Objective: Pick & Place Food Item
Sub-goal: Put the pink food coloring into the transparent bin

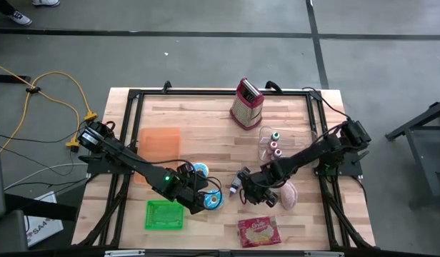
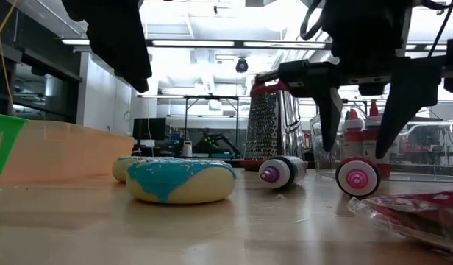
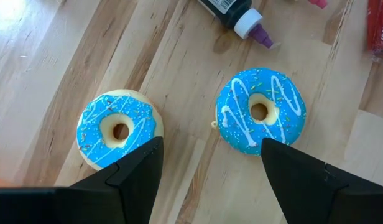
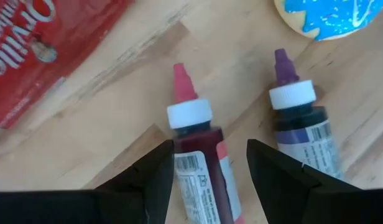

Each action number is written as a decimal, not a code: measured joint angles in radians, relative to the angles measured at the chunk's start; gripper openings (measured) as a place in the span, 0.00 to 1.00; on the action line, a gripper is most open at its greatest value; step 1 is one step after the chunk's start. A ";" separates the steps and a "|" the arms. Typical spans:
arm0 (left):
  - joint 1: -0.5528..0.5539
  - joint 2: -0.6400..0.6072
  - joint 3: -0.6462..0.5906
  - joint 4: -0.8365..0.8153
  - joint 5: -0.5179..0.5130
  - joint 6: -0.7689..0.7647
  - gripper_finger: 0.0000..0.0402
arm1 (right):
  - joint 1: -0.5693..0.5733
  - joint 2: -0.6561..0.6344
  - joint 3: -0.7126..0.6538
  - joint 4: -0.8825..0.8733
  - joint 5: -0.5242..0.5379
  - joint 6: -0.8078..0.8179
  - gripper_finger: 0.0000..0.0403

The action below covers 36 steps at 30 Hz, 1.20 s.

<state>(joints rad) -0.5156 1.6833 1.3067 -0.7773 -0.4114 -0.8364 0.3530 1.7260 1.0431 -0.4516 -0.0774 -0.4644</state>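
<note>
Your right gripper (image 4: 208,163) hangs over the middle of the worktop with its fingers apart, straddling a red-tipped bottle (image 4: 198,155) that lies flat on the wood. Nothing is gripped yet: in the low view both fingers stand on either side of the bottle's round end with daylight between them and it. A purple-tipped bottle (image 4: 300,127) lies just beside it, on the side towards the doughnuts, close enough that a finger could nudge it.

Your left gripper (image 3: 211,168) waits above the two blue-iced doughnuts near the middle of the worktop, its fingers also spread and empty, one doughnut (image 3: 117,129) to each side, the other (image 3: 261,111) nearer the bottles.

This reads as the approach-to-grasp step on the red-tipped bottle. Next, you would lower until the fingers flank the bottle's body, keep them square across it, then close. Where it is to go is not clear; a clear tub (image 1: 271,143) with similar bottles sits towards the back right.
</note>
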 joint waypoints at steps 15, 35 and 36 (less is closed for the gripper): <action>0.000 0.000 0.000 -0.001 0.000 0.001 0.65 | -0.006 0.093 0.000 0.011 0.007 0.023 0.47; 0.000 0.000 0.000 -0.001 0.000 0.005 0.65 | -0.006 0.088 0.001 0.011 0.020 0.088 0.37; 0.000 0.000 0.000 0.000 0.000 0.005 0.65 | -0.006 0.088 0.001 0.011 0.022 0.099 0.37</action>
<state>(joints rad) -0.5156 1.6833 1.3067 -0.7777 -0.4114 -0.8310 0.3466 1.8137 1.0439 -0.4402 -0.0553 -0.3652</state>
